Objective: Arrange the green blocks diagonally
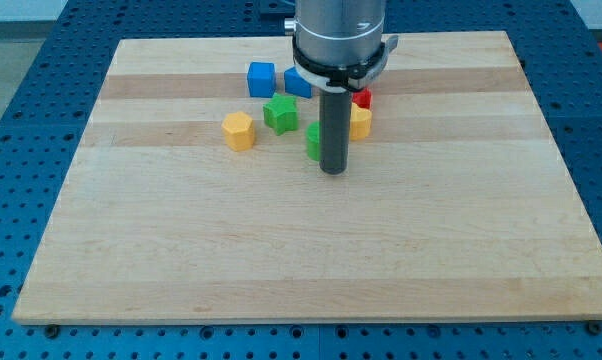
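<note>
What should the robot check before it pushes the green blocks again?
1. My tip shows: ok, it rests on the wooden board, beside the green block at the rod.
2. Both green blocks in view: ok, though the rod hides part of that one; the green star-like block shows whole.
3. Greens already diagonal: cannot tell, they sit close, one up-left of the other.
4. Tip touching the near green block: cannot tell.
5. Neighbours clear of the path: not ok, the yellow block on the right and the red block crowd behind the rod.
</note>
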Controlling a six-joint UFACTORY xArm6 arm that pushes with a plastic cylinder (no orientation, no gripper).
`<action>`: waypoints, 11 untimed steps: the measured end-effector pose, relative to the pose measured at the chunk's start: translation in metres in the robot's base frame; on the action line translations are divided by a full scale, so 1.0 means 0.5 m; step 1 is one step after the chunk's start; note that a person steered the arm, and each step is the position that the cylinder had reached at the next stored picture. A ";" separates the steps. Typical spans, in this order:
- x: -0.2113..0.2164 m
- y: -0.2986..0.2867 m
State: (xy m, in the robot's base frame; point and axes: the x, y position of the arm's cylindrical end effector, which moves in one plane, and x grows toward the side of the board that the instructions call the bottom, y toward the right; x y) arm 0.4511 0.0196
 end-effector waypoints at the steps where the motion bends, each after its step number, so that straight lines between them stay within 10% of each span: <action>1: 0.019 -0.059; 11: -0.193 -0.067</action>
State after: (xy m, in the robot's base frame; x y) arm 0.3546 -0.0139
